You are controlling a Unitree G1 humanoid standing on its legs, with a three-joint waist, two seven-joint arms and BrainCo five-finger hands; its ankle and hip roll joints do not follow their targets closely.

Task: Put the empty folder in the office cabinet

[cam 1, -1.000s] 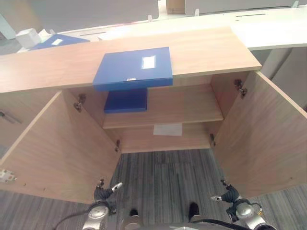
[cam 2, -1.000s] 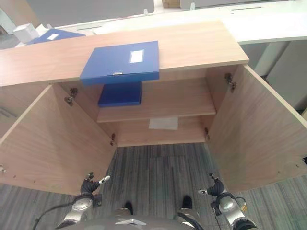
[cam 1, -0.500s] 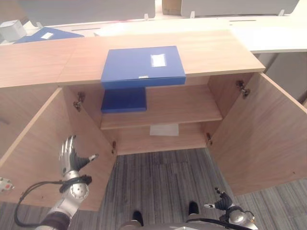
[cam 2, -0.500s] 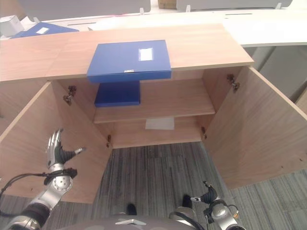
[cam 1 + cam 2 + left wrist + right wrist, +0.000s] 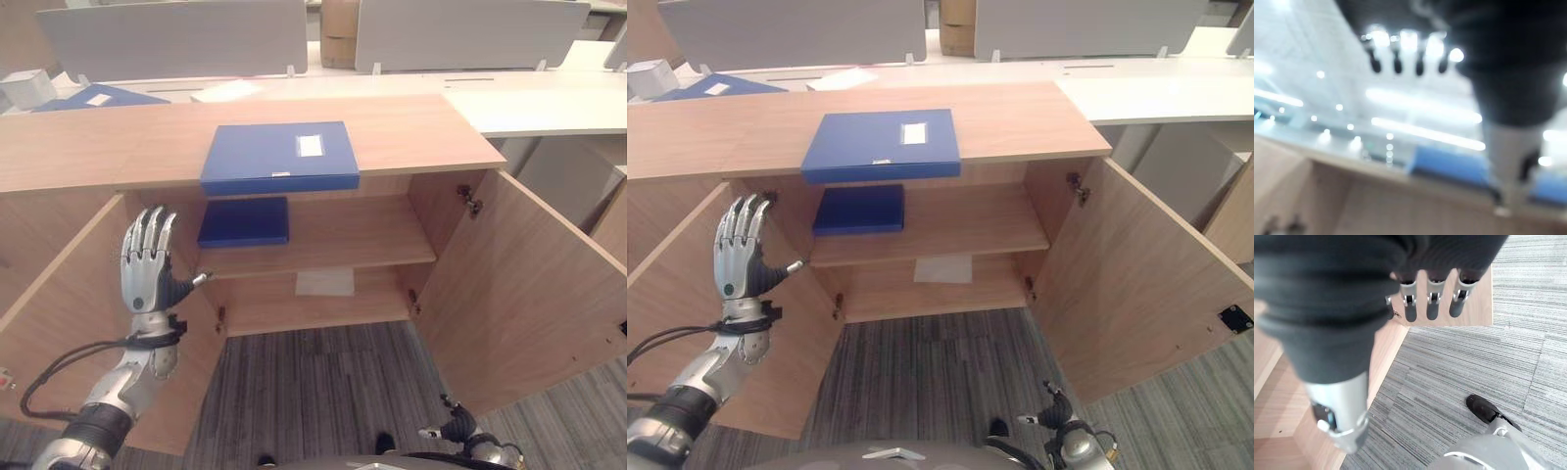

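A blue folder point(image 5: 279, 157) lies flat on top of the wooden office cabinet point(image 5: 411, 122), its front edge reaching the cabinet's front edge. A second blue folder point(image 5: 244, 221) lies on the upper shelf inside, at the left. My left hand point(image 5: 148, 262) is raised in front of the open left door, fingers straight and spread, empty, below and left of the top folder. My right hand point(image 5: 453, 429) hangs low near the floor at the bottom right, its fingers point(image 5: 1432, 301) relaxed and holding nothing.
Both cabinet doors stand wide open, the left door point(image 5: 69, 333) and the right door point(image 5: 529, 284). A white sheet point(image 5: 324, 282) lies on the lower shelf. Another blue folder point(image 5: 93, 98) and a white box point(image 5: 27, 86) sit on the desk behind.
My left hand has risen from knee height up in front of the left door, fingers spread. The camera has tilted up, so the whole scene sits lower in view. My right hand stays low.
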